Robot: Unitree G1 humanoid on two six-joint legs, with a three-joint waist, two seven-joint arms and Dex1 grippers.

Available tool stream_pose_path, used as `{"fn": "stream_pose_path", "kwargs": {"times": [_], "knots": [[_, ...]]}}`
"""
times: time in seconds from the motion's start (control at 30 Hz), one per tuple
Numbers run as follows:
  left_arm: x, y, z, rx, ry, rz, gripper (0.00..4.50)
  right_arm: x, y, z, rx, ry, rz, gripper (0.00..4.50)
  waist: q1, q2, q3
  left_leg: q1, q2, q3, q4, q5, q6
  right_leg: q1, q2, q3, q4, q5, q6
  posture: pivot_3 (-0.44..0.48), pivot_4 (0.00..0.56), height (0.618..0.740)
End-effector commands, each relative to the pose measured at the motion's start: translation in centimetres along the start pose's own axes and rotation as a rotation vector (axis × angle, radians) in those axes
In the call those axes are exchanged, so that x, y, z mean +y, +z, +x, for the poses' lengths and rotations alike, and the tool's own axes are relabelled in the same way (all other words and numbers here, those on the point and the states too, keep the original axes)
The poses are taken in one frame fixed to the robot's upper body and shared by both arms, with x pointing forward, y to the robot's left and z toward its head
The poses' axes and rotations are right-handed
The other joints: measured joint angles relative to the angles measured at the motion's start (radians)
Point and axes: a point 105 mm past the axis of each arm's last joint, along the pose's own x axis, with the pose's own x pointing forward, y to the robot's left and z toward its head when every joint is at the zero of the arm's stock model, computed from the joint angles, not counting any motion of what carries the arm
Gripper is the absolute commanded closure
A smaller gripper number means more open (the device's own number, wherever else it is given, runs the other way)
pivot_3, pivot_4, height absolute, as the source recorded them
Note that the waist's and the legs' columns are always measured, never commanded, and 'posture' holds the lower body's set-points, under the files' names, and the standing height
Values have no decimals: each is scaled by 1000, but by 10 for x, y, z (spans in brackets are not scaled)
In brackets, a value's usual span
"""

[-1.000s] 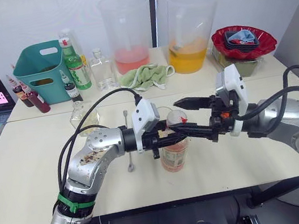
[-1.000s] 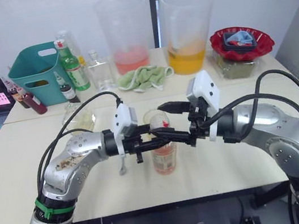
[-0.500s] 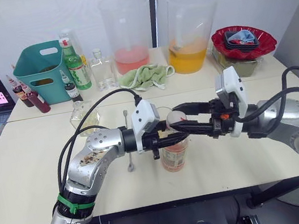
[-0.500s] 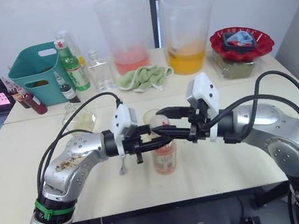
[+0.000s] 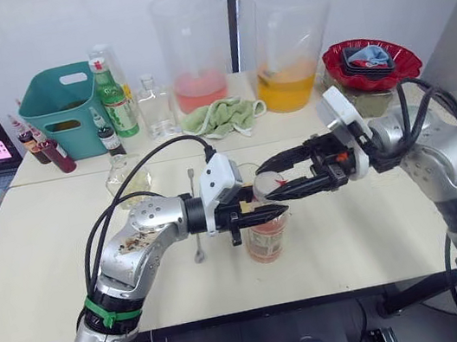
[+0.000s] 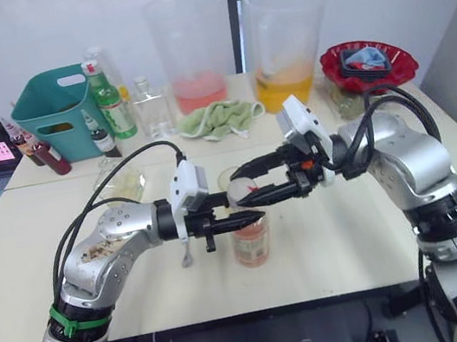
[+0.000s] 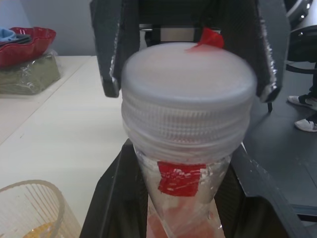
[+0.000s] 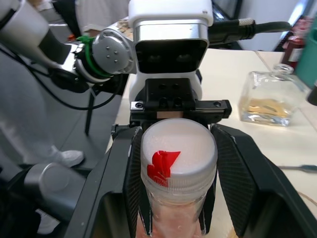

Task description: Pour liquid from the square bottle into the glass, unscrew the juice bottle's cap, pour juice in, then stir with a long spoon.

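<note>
Head view: my left gripper [image 5: 264, 213] pinches the juice bottle [image 5: 266, 237] at its neck, standing mid-table. My right gripper [image 5: 269, 178] brackets the cap [image 5: 269, 182], fingers closed on it.

Right wrist view: pads [image 8: 132, 173] flank the cap, pressed against it.

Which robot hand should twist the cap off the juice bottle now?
Probably the right. The right gripper has its fingers closed on the cap, while the left gripper is shut on the juice bottle below it, keeping it steady.
</note>
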Motion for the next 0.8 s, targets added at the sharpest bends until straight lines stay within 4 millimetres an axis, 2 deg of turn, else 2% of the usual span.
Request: {"fn": "stream_pose_path", "kwargs": {"times": [0.03,0.2,0.27,0.43,0.53,0.6,0.73,0.8], "knots": [[-8,-2,1,3,-29,-5,3242,10,6,7,17,169,-62,2846,1,0,0,0,0,-1,0,0,0,0,0,0,0,0,0,0,150,740],[-8,-1,3,3,-37,-15,3242,6,16,0,12,208,-11,2846,1,0,0,0,0,-3,0,0,0,-1,-1,0,0,0,0,0,150,740],[-9,0,3,0,-40,-16,3242,5,20,-2,12,198,-20,1834,1,0,0,0,0,-4,0,0,0,-1,-1,0,1,0,0,0,150,740],[-13,1,6,2,-74,-16,3242,9,32,-11,-24,90,-74,143,5,0,0,-1,-1,-4,0,0,0,-1,-1,0,1,0,0,0,150,740],[-11,1,6,2,-71,-14,3242,11,31,-13,-27,20,-102,40,6,0,0,-1,-1,-5,0,0,0,-1,-1,0,1,0,0,0,150,740],[-11,2,6,0,-70,-16,3242,16,30,-14,-45,-86,-109,40,9,0,0,-1,-1,-5,0,0,0,-2,-1,0,1,0,0,0,150,740],[-8,3,9,-9,-60,-14,3242,31,17,-3,-23,-213,-77,40,12,0,0,-2,-1,-5,0,0,0,-3,-3,0,2,0,0,0,150,740],[-7,4,10,-13,-65,-13,3242,31,15,0,-26,-275,-61,40,12,0,0,-2,-1,-5,0,0,0,-2,-3,0,2,0,0,0,150,740]]}}
